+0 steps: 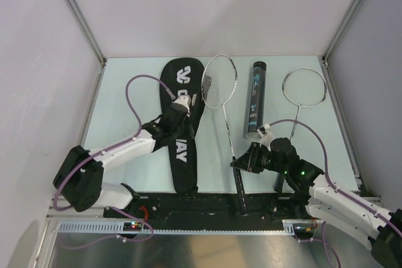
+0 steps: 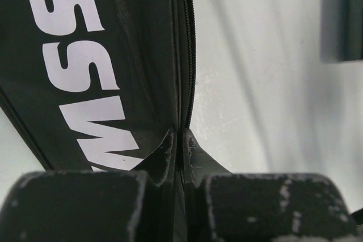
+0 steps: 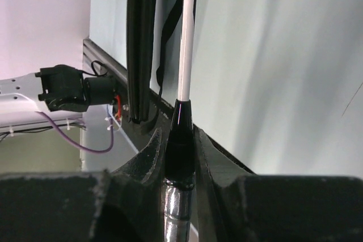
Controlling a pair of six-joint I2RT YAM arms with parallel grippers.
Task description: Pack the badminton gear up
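Two rackets are in view: the right racket lies free beyond the black tube, while the middle racket is held up between tube and racket bag. The right gripper clamps the middle racket where shaft meets handle. The left gripper is pinched tight on the racket bag's zipper edge.

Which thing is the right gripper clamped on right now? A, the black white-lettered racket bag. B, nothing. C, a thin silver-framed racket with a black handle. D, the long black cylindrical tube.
C: the right gripper squeezes the thin silver-framed racket from both sides, at the black cone where its pale shaft meets the handle.
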